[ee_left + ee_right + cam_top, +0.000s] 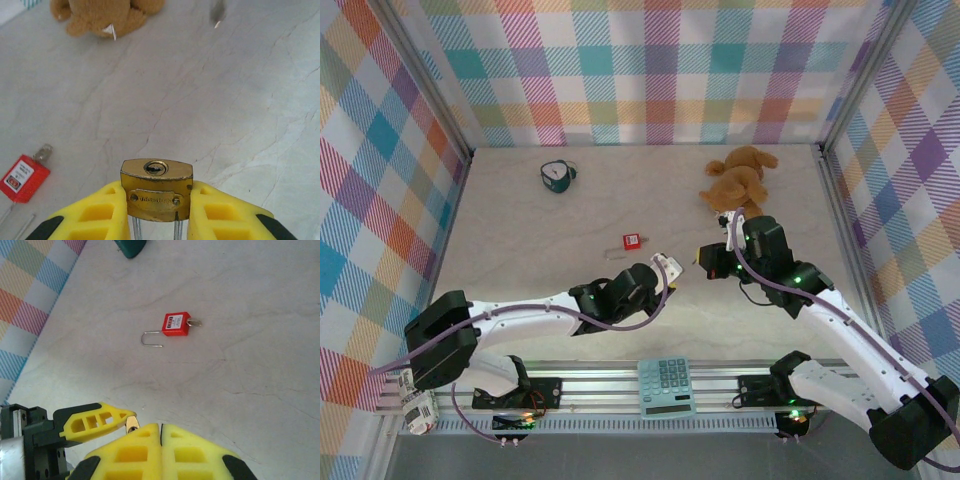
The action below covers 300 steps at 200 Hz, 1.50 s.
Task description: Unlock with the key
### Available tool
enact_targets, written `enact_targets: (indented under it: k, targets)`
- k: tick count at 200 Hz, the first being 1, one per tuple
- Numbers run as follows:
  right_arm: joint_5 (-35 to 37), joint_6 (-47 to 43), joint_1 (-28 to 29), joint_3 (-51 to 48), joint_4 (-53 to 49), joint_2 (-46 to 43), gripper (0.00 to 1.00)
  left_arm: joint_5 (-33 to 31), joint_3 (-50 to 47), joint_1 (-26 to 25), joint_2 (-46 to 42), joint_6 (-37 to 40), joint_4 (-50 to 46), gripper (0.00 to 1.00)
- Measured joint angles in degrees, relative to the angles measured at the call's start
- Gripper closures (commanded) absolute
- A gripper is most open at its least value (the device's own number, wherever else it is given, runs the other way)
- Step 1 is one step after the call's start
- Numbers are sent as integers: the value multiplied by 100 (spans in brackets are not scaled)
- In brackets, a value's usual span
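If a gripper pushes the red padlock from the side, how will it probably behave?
The red padlock lies flat on its square body, so it would probably slide, not roll. Its body looks like plastic, so it is likely light. Its thin shackle sticks out and might make it turn.

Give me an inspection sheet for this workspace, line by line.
Surface: pale marbled table, nothing spilled.
Job's things: brass padlock held with its keyhole facing outward; the right gripper pinches the key.
Clutter: red padlock lying flat; teddy bear; teal round object; calculator on the front rail.
Grippers: left gripper shut on the brass padlock; right gripper shut on the key, close beside it.
Cables: purple cables run along both arms.
Surroundings: plaid walls on three sides.
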Motion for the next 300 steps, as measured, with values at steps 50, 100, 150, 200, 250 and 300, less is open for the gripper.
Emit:
enact_targets:
  k: [50, 100, 150, 200, 250, 300]
  targets:
    - [-271, 164, 0, -155, 92, 66, 100, -131, -20, -157, -20, 170, 168, 75]
    - [-511, 184, 2, -219, 245, 44, 100, -166, -17, -275, -61, 315, 166, 74]
    - [-592, 232, 26, -483, 372, -127, 100, -199, -17, -398, -63, 431, 168, 74]
    - [-581, 361, 151, -490, 476, -114, 100, -306, -4, -492, -63, 522, 184, 74]
    - [-483, 485, 426, -525, 581, -37, 100, -407, 20, -514, -63, 564, 254, 75]
    - [-238, 485, 540, -560, 623, -37, 100, -455, 33, -516, -63, 566, 240, 75]
